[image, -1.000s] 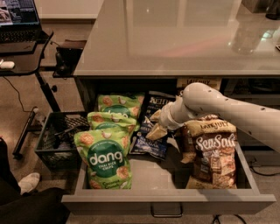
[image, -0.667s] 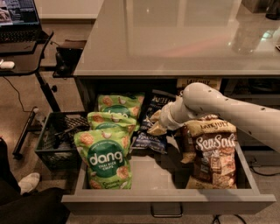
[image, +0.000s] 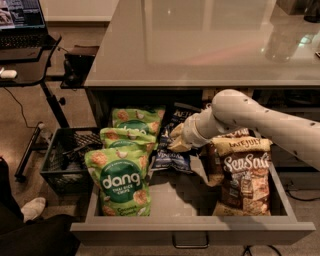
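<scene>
A glossy grey worktop (image: 200, 50) tops an open drawer (image: 150, 234), the claw (image: 176, 143) inside it at a dark bag (image: 170, 161). To the left, 1 laptop desk (image: 30, 70) and 1 black crate (image: 55, 167) stand on the speckled floor (image: 20, 125).

The arm (image: 260, 117) is showing a smooth, off-white tubular shell that swells into a rounded joint housing. Small dark dots, either screws or holes, are speckling the casing. The wrist section is tapering to a paler collar. The cream-yellow gripper (image: 178, 141) is sitting inside the open drawer (image: 195, 232), gripping the dark blue bag (image: 167, 161).
</scene>
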